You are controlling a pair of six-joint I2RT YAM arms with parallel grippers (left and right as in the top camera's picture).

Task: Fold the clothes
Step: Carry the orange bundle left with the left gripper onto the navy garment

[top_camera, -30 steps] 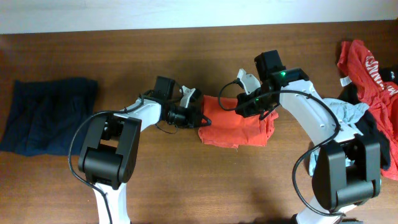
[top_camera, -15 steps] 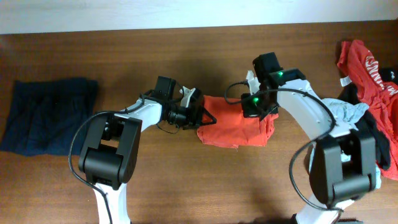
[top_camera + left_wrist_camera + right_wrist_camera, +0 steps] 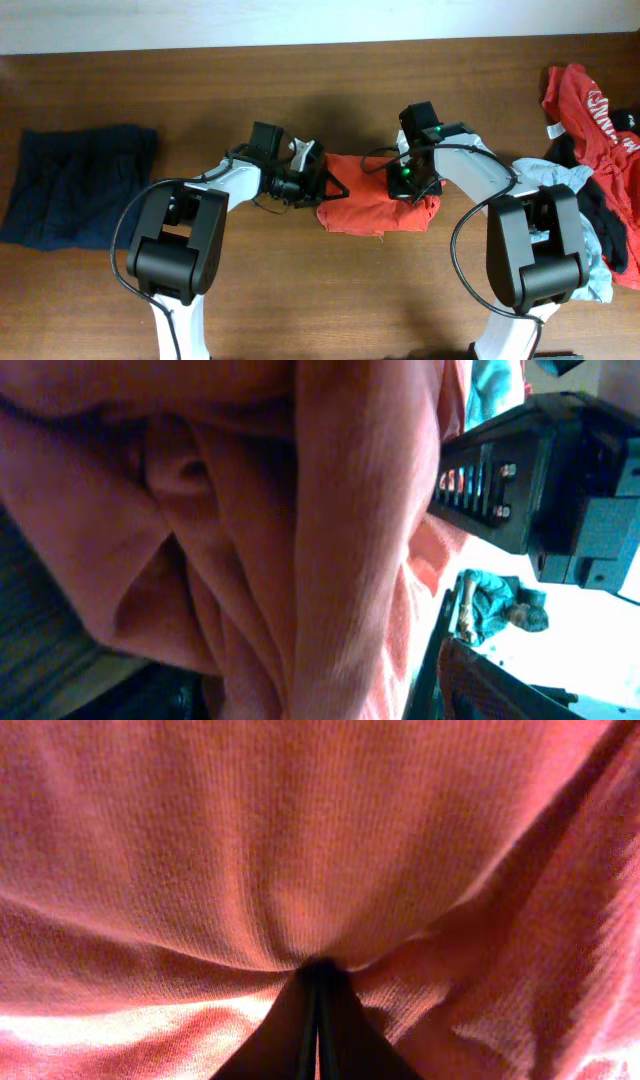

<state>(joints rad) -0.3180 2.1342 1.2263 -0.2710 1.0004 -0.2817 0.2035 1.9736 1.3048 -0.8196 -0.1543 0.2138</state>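
Observation:
An orange-red garment lies folded in the middle of the wooden table. My left gripper is at its left edge, jaws open, with the cloth lying loose between the spread fingers. In the left wrist view the orange cloth fills most of the picture. My right gripper presses on the garment's right part. The right wrist view shows its fingers shut together, with the cloth gathered and pinched at their tips.
A dark navy garment lies flat at the far left. At the right edge is a pile of clothes: a red shirt, a light blue piece and a black one. The right arm's body shows in the left wrist view.
My left gripper has opened and let go of the garment's left edge. My right gripper has moved down and slightly right onto the garment's right part and shut on the cloth.

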